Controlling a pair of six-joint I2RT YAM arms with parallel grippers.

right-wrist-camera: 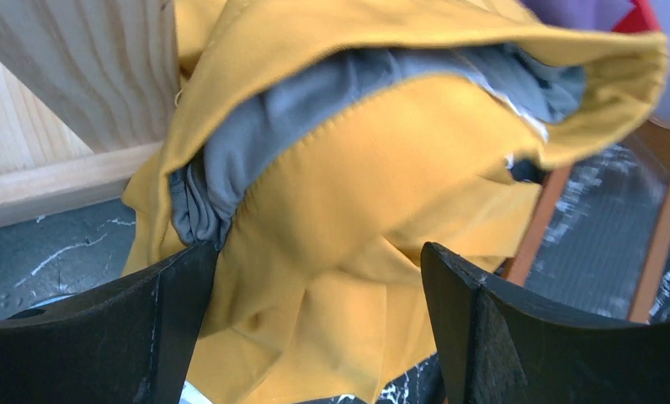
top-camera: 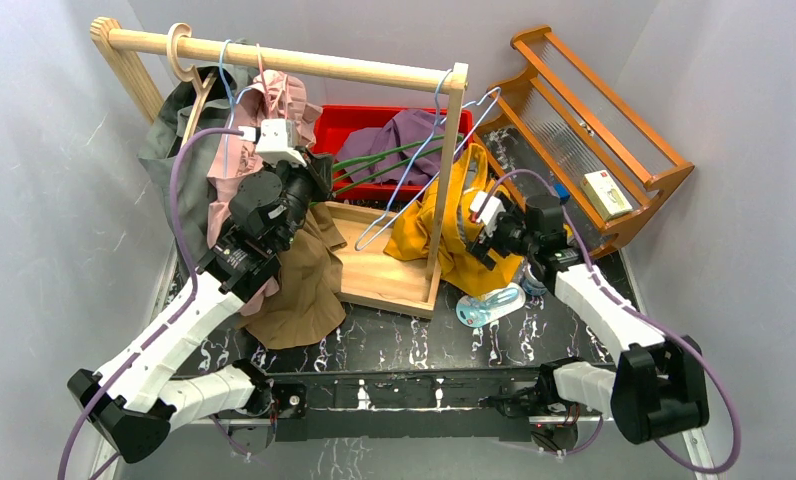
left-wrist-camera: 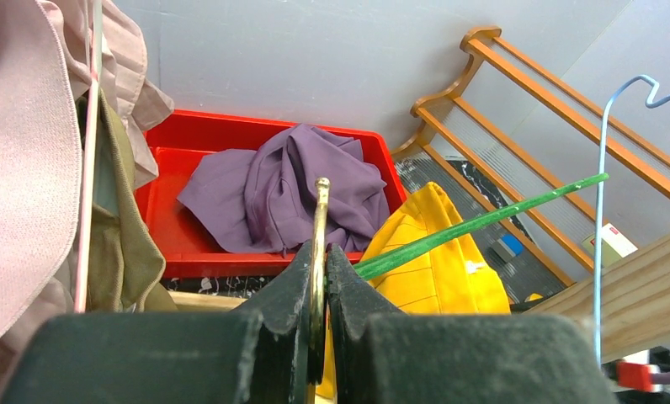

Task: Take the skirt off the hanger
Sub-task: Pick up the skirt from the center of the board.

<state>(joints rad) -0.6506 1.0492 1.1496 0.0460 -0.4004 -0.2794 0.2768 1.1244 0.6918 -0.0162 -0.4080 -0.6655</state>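
The left hand (left-wrist-camera: pixel 317 278) is closed tight on a thin brass rod (left-wrist-camera: pixel 321 219), which stands upright between the fingers and ends in a small knob just above them. Ahead of this hand sits a red bin (left-wrist-camera: pixel 167 210) with a crumpled purple cloth (left-wrist-camera: pixel 289 185) inside. To its left hang a pink garment (left-wrist-camera: pixel 20 168) and an olive garment (left-wrist-camera: pixel 121 244). A green hanger bar (left-wrist-camera: pixel 483 220) slants away to its right, and further right a blue wire hanger (left-wrist-camera: pixel 599 210) hangs down.

The right hand (right-wrist-camera: pixel 315 252) is spread wide open, its two dark fingers well apart. The yellow skirt (right-wrist-camera: pixel 340 168) hangs directly in front of it and fills the gap between the fingers. The fabric touches the left finger; the right finger stands just clear of it. The skirt's opening faces this hand, showing a grey lining (right-wrist-camera: pixel 315 93). A wooden post (right-wrist-camera: pixel 79 76) stands up and to the left of the hand, touching the skirt, and the black marbled desk (right-wrist-camera: pixel 54 244) lies below. Whether the skirt hangs on the blue hanger cannot be told
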